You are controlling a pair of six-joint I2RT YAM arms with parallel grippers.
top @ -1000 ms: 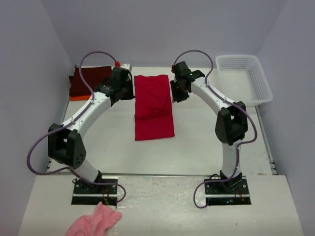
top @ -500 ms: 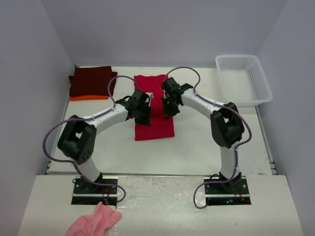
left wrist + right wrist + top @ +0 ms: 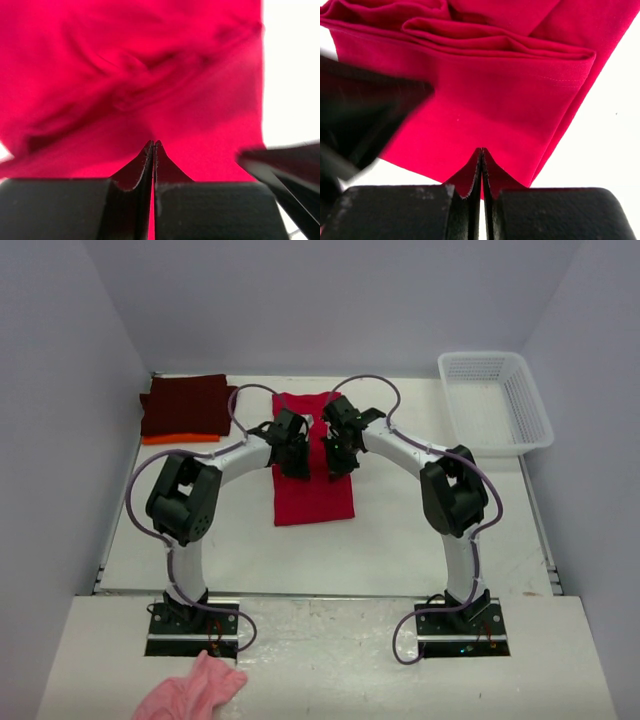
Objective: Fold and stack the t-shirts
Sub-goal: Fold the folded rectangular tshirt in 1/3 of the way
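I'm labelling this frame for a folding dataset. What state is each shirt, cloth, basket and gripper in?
red t-shirt: folded into a long strip, flat mid-table
orange t-shirt: bottom of stack, only an edge showing
maroon t-shirt: folded, lying on the orange t-shirt
pink cloth: crumpled
basket: upright
left gripper: shut, over the red t-shirt
right gripper: shut, over the red t-shirt
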